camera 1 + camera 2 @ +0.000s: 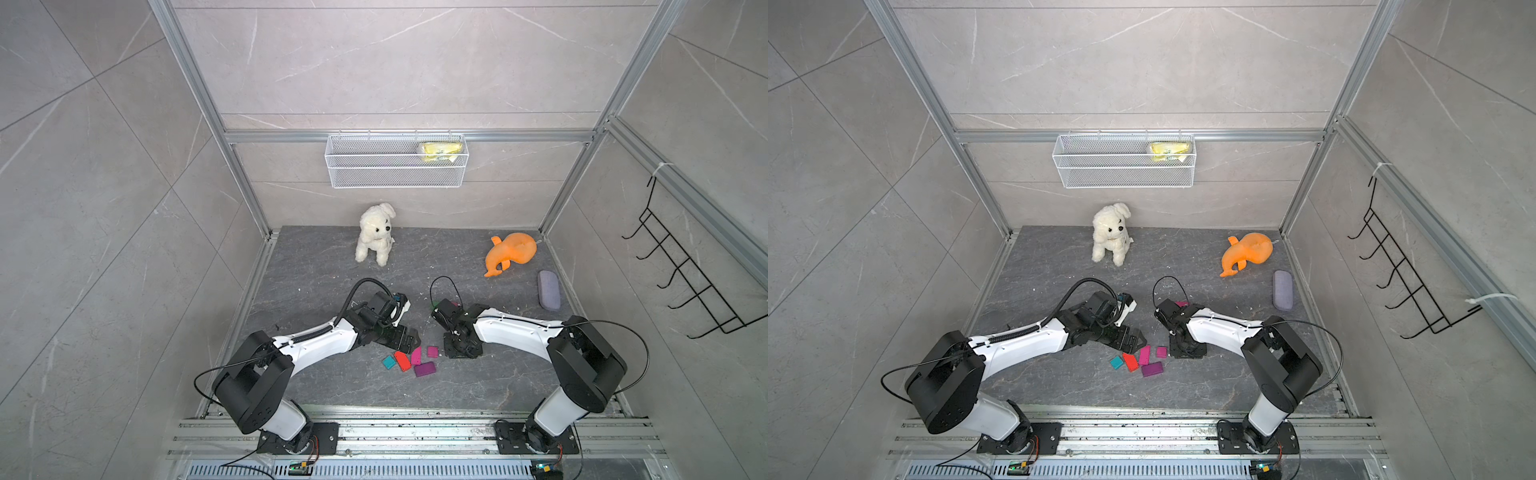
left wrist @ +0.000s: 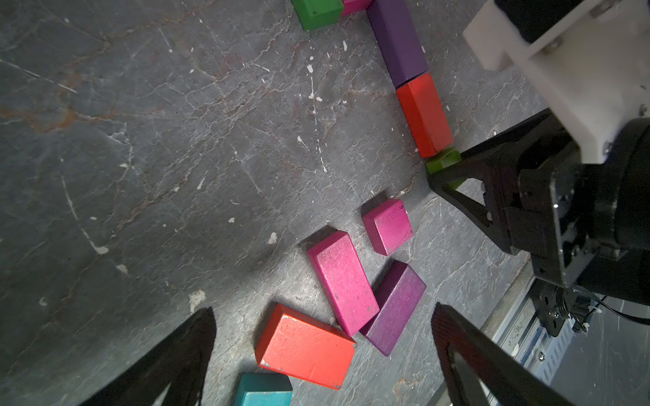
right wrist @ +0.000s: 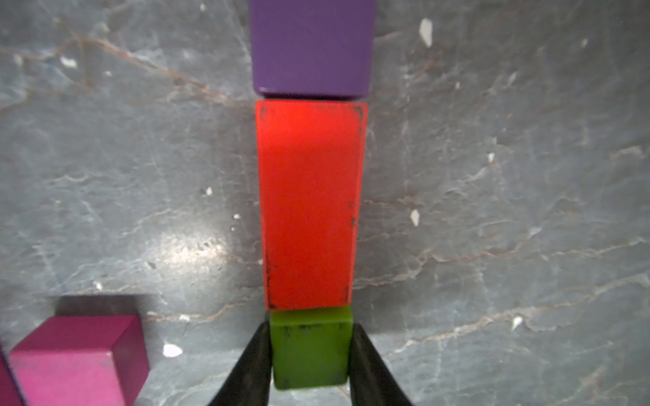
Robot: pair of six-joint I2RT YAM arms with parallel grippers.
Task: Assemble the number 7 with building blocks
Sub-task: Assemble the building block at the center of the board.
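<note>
A robot lab test cell: aluminium frame (image 1: pixel 270 136) around stone-look panels (image 1: pixel 395 62), two arms (image 1: pixel 320 345) bolted to a rail (image 1: pixel 415 434), wire basket (image 1: pixel 395 174) and hook rack (image 1: pixel 685 286) hung on it.

No text, label, brand or numeral can be read in any view. The yellow packet (image 1: pixel 440 150) in the wire basket (image 1: pixel 374 176) on the back wall bears dark print too small to make out; the building blocks (image 2: pixel 343 281), the green block (image 3: pixel 309 348) among them, show only scuffed paint.
</note>
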